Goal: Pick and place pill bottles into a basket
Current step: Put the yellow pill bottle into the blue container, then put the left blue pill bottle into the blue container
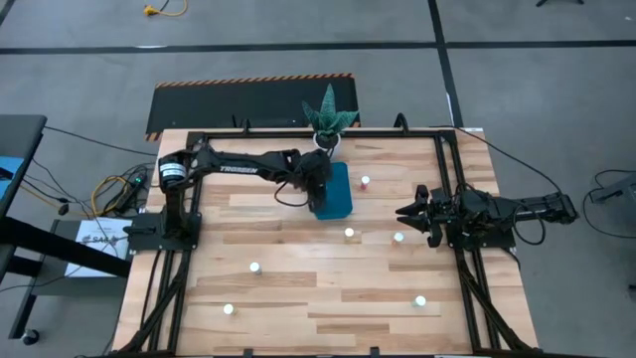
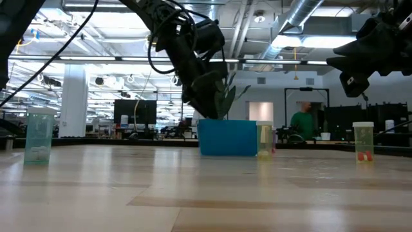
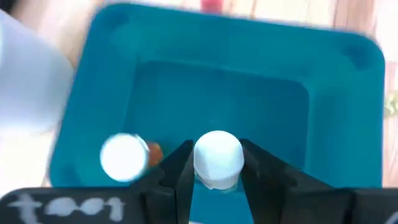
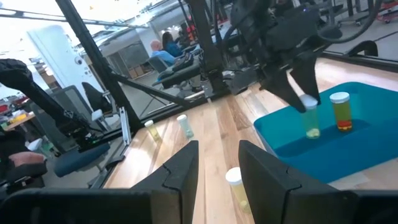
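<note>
The teal basket point(image 1: 336, 191) stands at the table's far middle, in front of a white plant pot point(image 1: 327, 138). My left gripper point(image 3: 217, 171) is over the basket, shut on a pill bottle point(image 4: 310, 118) with a white cap and a greenish body. A second bottle point(image 4: 339, 111) with orange contents stands upright on the basket's floor. Several more white-capped bottles stand loose on the table, such as one point(image 1: 349, 233) near the basket and one point(image 1: 254, 268) toward the near left. My right gripper point(image 1: 405, 212) is open and empty at the right, with a bottle point(image 4: 235, 182) on the table ahead of it. My left gripper pinches the bottle's white cap point(image 3: 217, 154) between its two fingers. The fingers point(image 4: 297, 93) come from above, pointing down. The bottle hangs upright below them, its lower end point(image 4: 313, 132) inside the basket; whether it touches the basket's floor I cannot tell.
A spiky green plant point(image 1: 329, 111) rises just behind the basket. Loose bottles stand at the near right point(image 1: 420, 300), near left point(image 1: 229, 309), close to my right gripper point(image 1: 398, 237), and one with red contents beside the basket point(image 1: 365, 182). Dark frame rails point(image 1: 447, 169) border the table.
</note>
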You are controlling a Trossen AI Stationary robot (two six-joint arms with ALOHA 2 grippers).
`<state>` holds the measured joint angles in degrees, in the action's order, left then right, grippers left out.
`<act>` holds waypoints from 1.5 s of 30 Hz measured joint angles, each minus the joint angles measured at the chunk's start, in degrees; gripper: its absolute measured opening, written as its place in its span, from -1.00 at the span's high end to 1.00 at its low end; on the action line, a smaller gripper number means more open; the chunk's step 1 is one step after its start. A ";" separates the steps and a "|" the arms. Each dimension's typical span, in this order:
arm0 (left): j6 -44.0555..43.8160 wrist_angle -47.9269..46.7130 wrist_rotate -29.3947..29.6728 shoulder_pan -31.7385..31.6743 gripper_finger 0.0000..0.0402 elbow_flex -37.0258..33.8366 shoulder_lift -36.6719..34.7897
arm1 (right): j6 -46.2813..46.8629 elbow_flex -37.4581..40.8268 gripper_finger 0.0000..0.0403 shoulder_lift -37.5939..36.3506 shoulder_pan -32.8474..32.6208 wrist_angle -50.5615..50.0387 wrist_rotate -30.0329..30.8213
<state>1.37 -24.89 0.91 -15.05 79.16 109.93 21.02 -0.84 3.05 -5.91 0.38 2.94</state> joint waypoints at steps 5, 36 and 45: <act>-0.25 -0.28 0.45 -0.04 0.50 -0.85 -0.04 | 0.00 0.00 0.46 0.00 0.01 -0.01 0.00; 0.33 -0.29 0.94 0.22 -0.05 -0.36 -0.09 | 0.00 0.00 0.46 -0.02 0.00 0.00 0.02; 1.35 -6.96 -0.86 0.22 -0.15 7.24 -0.09 | 0.00 0.00 0.46 -0.02 0.02 -0.02 0.02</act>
<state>2.71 -31.85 0.05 -14.83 86.41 109.84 21.02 -0.84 3.03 -5.89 0.36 2.96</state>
